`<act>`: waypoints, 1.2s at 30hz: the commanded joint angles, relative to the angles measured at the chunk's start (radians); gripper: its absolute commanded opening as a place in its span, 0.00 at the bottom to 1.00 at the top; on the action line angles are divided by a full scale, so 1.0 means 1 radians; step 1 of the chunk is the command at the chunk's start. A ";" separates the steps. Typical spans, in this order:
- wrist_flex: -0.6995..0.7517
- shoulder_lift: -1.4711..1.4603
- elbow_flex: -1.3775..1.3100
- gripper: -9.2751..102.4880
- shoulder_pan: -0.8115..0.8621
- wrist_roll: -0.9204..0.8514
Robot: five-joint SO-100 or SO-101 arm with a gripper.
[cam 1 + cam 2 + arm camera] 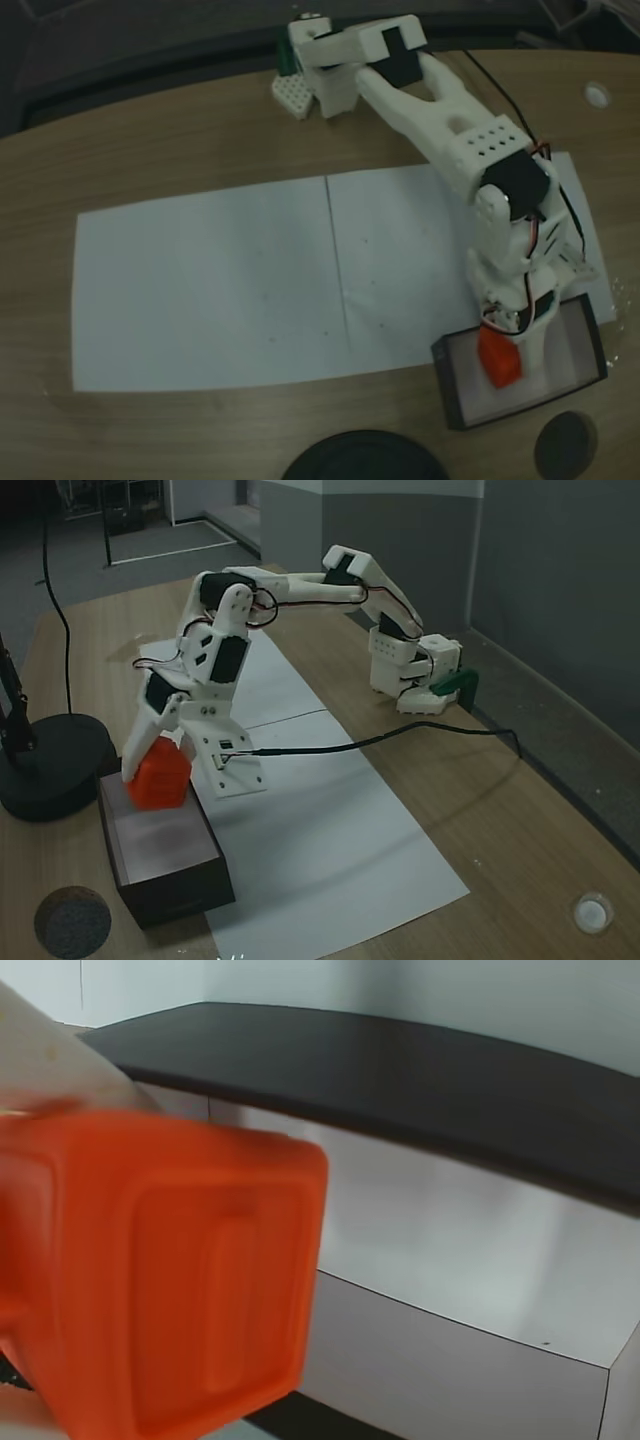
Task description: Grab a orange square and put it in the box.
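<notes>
The orange square (497, 360) hangs between the fingers of my gripper (506, 352), which is opening. It sits just above the white floor of the box (450, 388), a shallow black-walled tray near the table's front edge. In the other fixed view the orange square (160, 778) is over the far end of the box (175, 888), with the gripper (156, 765) pointing down. In the wrist view the orange square (170, 1280) is large at the left under a white finger (50, 1060), and the box wall (420, 1080) runs behind it.
White paper sheets (220, 290) cover the wooden table. A large black disc (365, 458) and a smaller one (565, 445) lie beside the box at the front edge. The arm's base (310, 70) stands at the back, and a black cable (380, 742) crosses the paper.
</notes>
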 commanded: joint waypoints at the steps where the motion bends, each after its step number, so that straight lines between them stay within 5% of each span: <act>1: 0.048 0.069 -0.127 0.38 -0.003 0.015; 9: 0.278 0.080 -0.403 0.37 0.008 0.021; 16: 0.408 0.305 -0.558 0.08 0.106 0.018; 36: 0.385 1.721 0.618 0.08 0.196 0.020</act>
